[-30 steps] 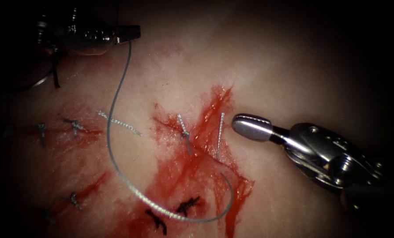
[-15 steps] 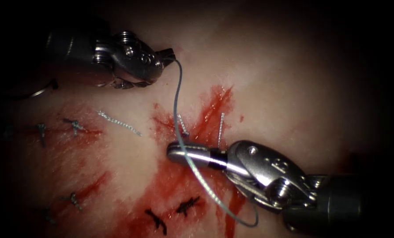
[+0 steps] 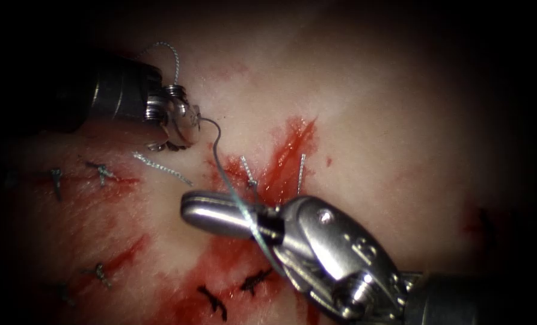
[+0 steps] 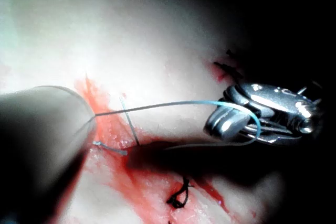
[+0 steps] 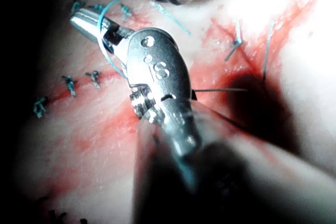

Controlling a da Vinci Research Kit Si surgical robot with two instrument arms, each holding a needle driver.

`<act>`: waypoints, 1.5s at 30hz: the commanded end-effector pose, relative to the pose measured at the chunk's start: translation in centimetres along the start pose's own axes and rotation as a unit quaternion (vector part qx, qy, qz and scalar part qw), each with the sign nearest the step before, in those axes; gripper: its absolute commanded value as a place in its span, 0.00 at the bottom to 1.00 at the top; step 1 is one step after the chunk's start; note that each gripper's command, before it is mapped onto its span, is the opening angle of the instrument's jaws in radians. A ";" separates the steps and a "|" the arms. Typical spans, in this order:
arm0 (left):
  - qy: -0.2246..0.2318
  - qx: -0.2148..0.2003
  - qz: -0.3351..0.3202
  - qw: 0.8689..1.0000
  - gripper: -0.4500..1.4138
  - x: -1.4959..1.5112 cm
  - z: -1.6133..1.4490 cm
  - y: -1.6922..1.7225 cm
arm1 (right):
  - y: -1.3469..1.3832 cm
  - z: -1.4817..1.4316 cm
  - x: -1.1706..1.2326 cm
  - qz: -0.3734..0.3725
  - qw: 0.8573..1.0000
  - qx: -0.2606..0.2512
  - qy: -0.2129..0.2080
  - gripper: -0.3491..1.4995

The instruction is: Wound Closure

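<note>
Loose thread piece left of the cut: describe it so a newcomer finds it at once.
Start at the red cut in the tissue. Go left, below the left tool: a short pale twisted thread piece lies slanted on bare tissue. Unlike the dark knotted stitches nearby, it is loose.

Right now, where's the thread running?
In the endoscope view, the thread runs from the left tool, left of the cut, down across the right tool.

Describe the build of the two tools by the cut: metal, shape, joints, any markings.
The right tool is polished silver metal: long, smooth, round-tipped jaws, a dark band at their base, then a rounded wrist block with a rivet, stamped characters, and a screw-like pivot before a dark shaft. Thin cables run along its wrist. The left tool has the same silver look, with a ribbed collar and a dark tubular shaft.
</note>
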State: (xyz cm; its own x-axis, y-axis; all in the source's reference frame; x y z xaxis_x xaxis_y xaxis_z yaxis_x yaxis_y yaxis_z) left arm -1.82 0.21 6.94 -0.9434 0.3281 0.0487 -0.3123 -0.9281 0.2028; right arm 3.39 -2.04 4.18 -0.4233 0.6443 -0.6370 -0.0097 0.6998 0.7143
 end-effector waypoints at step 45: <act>0.195 -0.033 0.163 0.966 0.00 0.40 -1.79 -0.29 | 0.92 -0.62 -0.69 -0.226 0.895 0.056 -0.380 0.00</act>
State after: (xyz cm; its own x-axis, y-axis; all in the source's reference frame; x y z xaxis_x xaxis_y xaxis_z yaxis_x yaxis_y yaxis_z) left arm -2.27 0.31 5.08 -0.9543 -0.0623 -0.2924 0.0102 -0.9843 0.1763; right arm 3.02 -2.01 5.44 0.3417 0.2786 -0.8976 0.1008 0.9387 0.3298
